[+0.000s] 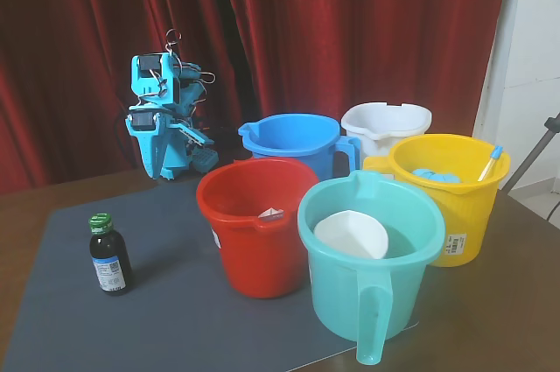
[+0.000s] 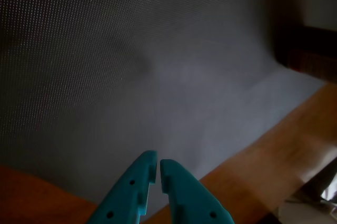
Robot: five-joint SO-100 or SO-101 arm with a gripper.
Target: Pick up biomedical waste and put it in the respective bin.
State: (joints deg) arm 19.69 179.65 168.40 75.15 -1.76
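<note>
The medicine bottle [image 1: 110,254] stands upright on the grey mat [image 1: 175,302] (left of the red bucket [image 1: 258,223]), well apart from the folded arm [image 1: 166,118]. The gripper [image 2: 158,165] is clenched, empty, over the surface [image 2: 274,155].

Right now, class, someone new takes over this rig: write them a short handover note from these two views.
Gripper: shut and empty in the wrist view, low over the grey mat; the arm sits folded at the back of the table.
Bottle: upright on the mat, at the left of the fixed view, apart from the buckets.
Buckets: red, teal, blue, white, yellow, grouped at the right.
Done: nothing.
Left: grasp the bottle and drop it in its bucket.
</note>
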